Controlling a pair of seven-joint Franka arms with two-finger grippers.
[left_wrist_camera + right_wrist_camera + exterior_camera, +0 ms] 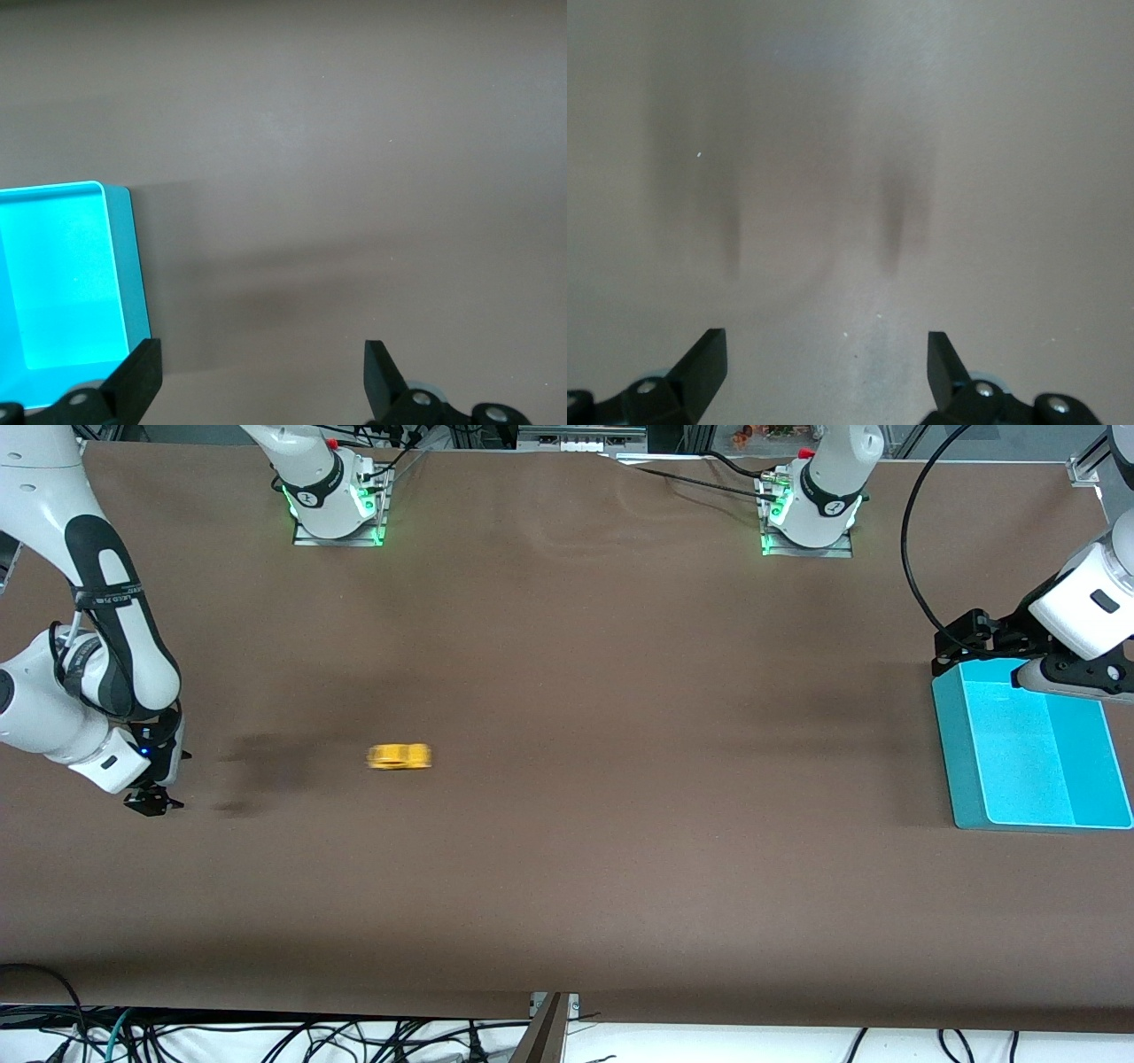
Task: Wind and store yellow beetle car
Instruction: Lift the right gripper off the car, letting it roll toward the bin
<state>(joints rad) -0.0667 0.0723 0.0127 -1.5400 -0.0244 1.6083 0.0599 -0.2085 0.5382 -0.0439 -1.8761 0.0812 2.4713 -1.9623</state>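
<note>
- Front view: the car (400,756) sits blurred on the brown table (567,886), bare cloth all round it; the right gripper (152,801) hangs at the right arm's end, the left gripper (957,642) over an edge of the teal bin (957,779)
- Left wrist view: fingers (137,376) spread wide, empty, one at the bin's (124,266) wall
- Right wrist view: fingers (704,363) spread wide, empty, only bare table below

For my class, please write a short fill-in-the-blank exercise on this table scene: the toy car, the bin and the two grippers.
1. The yellow beetle car sits on the ____ table.
2. The left gripper hovers beside the ____ bin.
3. The right gripper has its jaws ____, holding nothing.
4. The bin holds ____ cars.

Missing words: brown; turquoise; open; no
</note>
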